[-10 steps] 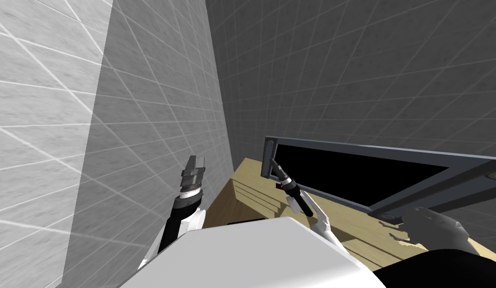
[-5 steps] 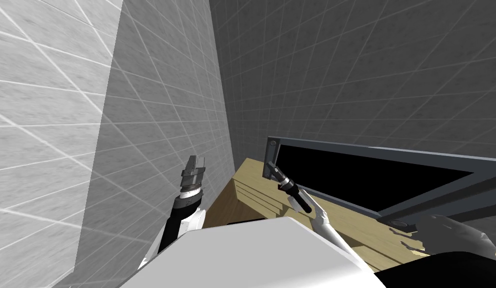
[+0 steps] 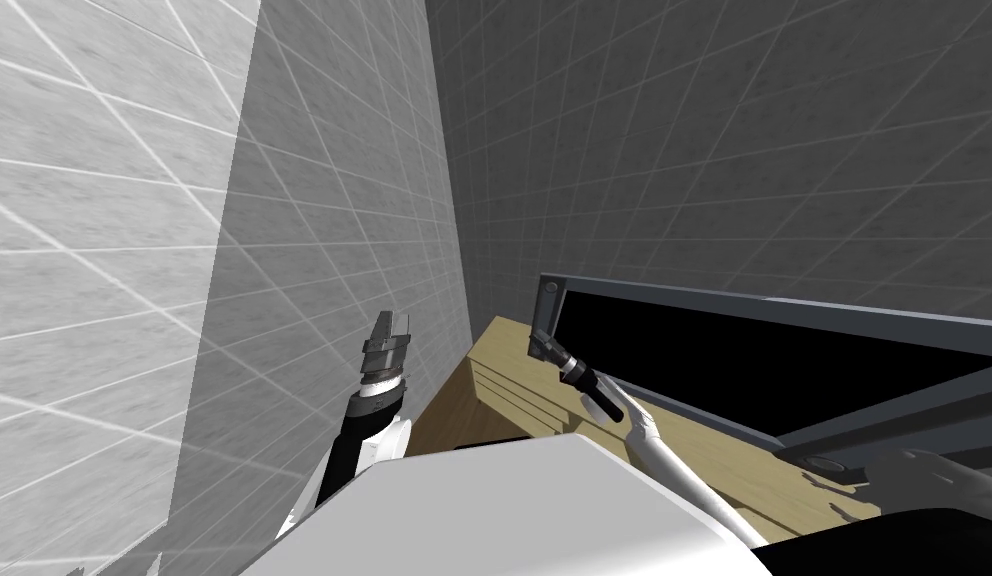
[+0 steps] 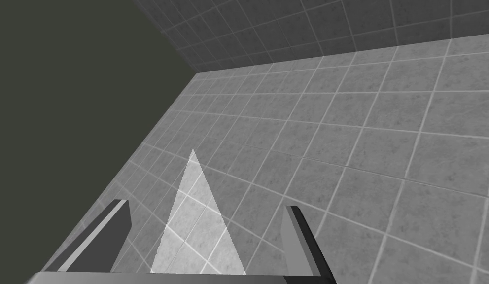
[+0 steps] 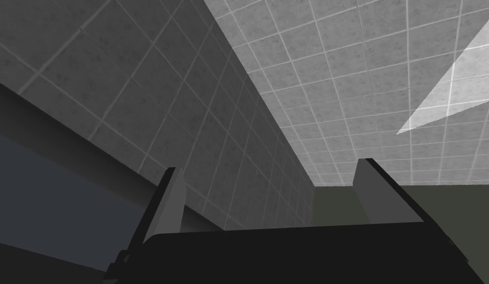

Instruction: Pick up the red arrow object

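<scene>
While the right gripper [image 5: 267, 165] and left gripper [image 4: 205, 204] gape empty, the red arrow is probably light and stiff: pinch its shaft.

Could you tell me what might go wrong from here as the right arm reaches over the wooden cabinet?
1. The right gripper sits at the corner of the dark grey frame above the light wooden cabinet top; pushing on may strike it.
2. Its open fingers have nothing between them, so closing now would likely grab air.
3. The open left gripper is raised near the grey tiled wall and could scrape it if the torso turns.
</scene>
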Available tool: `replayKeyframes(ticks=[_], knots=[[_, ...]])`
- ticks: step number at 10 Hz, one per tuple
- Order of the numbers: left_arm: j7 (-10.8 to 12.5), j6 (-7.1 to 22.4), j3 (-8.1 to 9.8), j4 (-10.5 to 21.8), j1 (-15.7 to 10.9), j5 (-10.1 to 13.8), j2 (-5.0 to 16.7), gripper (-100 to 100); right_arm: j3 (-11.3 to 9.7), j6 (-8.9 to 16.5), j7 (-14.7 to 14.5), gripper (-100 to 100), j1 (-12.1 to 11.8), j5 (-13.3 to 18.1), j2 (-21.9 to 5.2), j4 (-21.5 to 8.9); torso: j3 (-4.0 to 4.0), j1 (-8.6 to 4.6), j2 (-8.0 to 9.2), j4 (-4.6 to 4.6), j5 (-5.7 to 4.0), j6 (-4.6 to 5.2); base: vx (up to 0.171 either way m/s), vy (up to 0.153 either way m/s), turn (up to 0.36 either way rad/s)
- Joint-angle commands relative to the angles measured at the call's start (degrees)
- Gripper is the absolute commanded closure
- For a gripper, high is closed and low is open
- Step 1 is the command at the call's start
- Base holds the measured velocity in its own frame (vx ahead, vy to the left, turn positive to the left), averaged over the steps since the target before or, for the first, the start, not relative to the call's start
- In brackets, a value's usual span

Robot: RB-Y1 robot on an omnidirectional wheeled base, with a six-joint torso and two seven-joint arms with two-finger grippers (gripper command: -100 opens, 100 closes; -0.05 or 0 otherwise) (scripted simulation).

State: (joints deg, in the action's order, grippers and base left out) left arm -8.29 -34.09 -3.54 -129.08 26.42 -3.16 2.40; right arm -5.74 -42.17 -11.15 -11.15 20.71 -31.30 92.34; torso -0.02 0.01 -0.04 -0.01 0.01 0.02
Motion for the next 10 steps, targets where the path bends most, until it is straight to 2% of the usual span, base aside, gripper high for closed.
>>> replayKeyframes(ticks=[1,2,3,4,5,6,7,8,9,10], knots=[[0.0,0.0,0.00,0.0,0.0,0.0,0.0,0,-0.4,-0.2,-0.5,-100,0.7,0.6,-0.9,-2.3,0.00,0.00,0.00,0.00,0.00,0.00,0.008,0.002,0.022],[0.0,0.0,0.00,0.0,0.0,0.0,0.0,0,-1.4,-0.4,-1.4,-100,1.7,1.8,-2.6,-4.3,0.00,0.00,0.01,0.00,0.00,0.01,0.009,0.005,0.039],[0.0,0.0,0.00,0.0,0.0,0.0,0.0,0,-1.4,-0.4,-1.4,-100,1.7,1.8,-2.6,-5.2,0.00,0.00,0.01,0.00,0.00,0.01,0.009,0.003,0.026],[0.0,0.0,0.00,0.0,0.0,0.0,0.0,0,-2.4,-0.5,-2.3,-100,2.6,3.0,-4.3,-7.2,0.00,0.00,0.01,0.00,0.00,0.01,0.010,0.001,0.047],[0.0,0.0,0.00,0.0,0.0,0.0,0.0,0,-2.4,-0.5,-2.3,-100,2.6,3.0,-4.3,-8.1,-0.01,-0.01,-0.01,0.00,0.00,0.00,0.009,0.000,0.031],[0.0,0.0,0.00,0.0,0.0,0.0,0.0,0,-3.5,-0.6,-3.2,-100,3.5,4.2,-6.1,-10.9,0.00,-0.01,0.00,0.00,0.00,0.02,0.010,0.000,0.039],[0.0,0.0,0.00,0.0,0.0,0.0,0.0,0,-4.5,-0.6,-4.1,-100,4.3,5.4,-7.7,-12.5,0.00,-0.02,0.01,0.00,0.00,0.02,0.013,0.000,0.070],[0.0,0.0,0.00,0.0,0.0,0.0,0.0,0,-4.5,-0.6,-4.1,-100,4.3,5.4,-7.7,-13.8,0.00,-0.02,0.00,0.00,0.00,0.01,0.010,-0.003,0.022],[0.0,0.0,0.00,0.0,0.0,0.0,0.0,0,-5.6,-0.6,-5.1,-100,5.1,6.6,-9.4,-15.7,0.00,-0.02,0.00,0.00,-0.01,0.02,0.007,-0.003,0.031],[0.0,0.0,0.00,0.0,0.0,0.0,0.0,0,-5.6,-0.6,-5.1,-100,5.1,6.6,-9.4,-16.6,0.00,-0.03,0.01,0.00,0.00,0.01,0.006,-0.004,0.022]])
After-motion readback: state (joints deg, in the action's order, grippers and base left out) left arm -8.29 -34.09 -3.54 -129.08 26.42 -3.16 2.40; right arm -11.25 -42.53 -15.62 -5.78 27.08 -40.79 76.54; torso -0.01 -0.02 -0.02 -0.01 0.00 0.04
